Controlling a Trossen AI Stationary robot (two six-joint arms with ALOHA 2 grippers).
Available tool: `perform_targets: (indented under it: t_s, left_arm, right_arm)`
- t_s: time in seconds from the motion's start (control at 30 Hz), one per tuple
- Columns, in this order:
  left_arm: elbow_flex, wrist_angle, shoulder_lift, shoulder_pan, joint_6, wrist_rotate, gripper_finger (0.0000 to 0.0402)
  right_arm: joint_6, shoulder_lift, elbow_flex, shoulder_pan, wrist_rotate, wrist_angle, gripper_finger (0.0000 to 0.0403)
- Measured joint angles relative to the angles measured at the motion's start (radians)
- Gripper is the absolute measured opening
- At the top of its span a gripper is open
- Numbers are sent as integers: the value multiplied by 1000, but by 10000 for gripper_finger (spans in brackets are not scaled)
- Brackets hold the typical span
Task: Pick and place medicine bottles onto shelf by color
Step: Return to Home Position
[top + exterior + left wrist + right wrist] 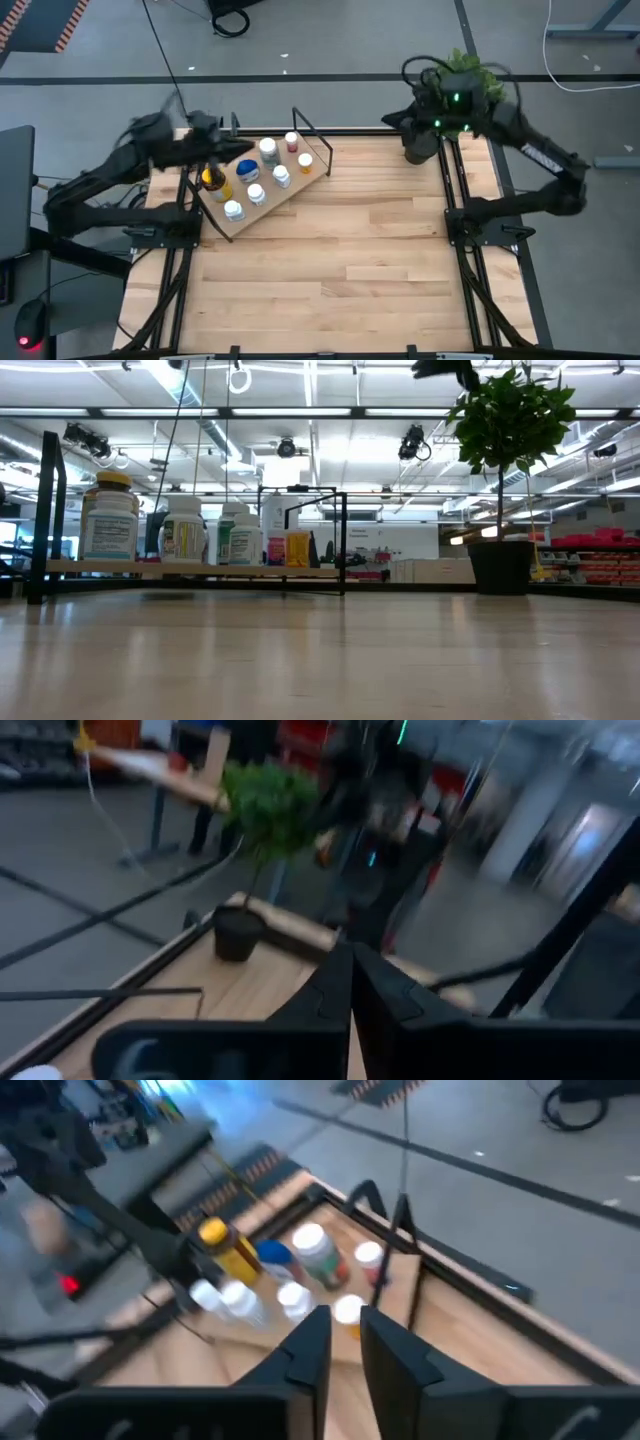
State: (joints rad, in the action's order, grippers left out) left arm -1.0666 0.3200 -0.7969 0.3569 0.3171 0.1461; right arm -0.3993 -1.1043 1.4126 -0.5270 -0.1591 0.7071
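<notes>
The shelf (265, 208) sits angled at the table's far left and holds the bottles (233, 210) upright, among them the amber bottle (211, 178), blue bottle (247, 169) and orange bottle (305, 160). The left gripper (351, 982) hangs over its far end, fingers pressed together and empty. The right gripper (345, 1342) is up by the plant pot (500, 565), fingers slightly apart.
</notes>
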Motion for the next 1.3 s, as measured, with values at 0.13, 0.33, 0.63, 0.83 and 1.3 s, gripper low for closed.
perform_targets:
  t_s: [0.13,0.33,0.63,0.83,1.3]
  left_arm:
    - [173,-157,194,-1,110,-3,4]
    - [441,-359,445,-2,267,13,4]
    - [573,-365,697,-26,378,-94,3]
    - [658,-356,795,-25,426,-153,2]
    - [852,-705,791,-175,427,-239,1]
  right_arm:
    - [-165,169,-348,0,-22,-347,51]
    - [-300,423,-686,0,72,-712,50]
    - [-239,655,-918,27,166,-712,48]
    - [-297,756,-1118,56,154,-808,29]
    - [-417,901,-1403,148,191,-1026,7]
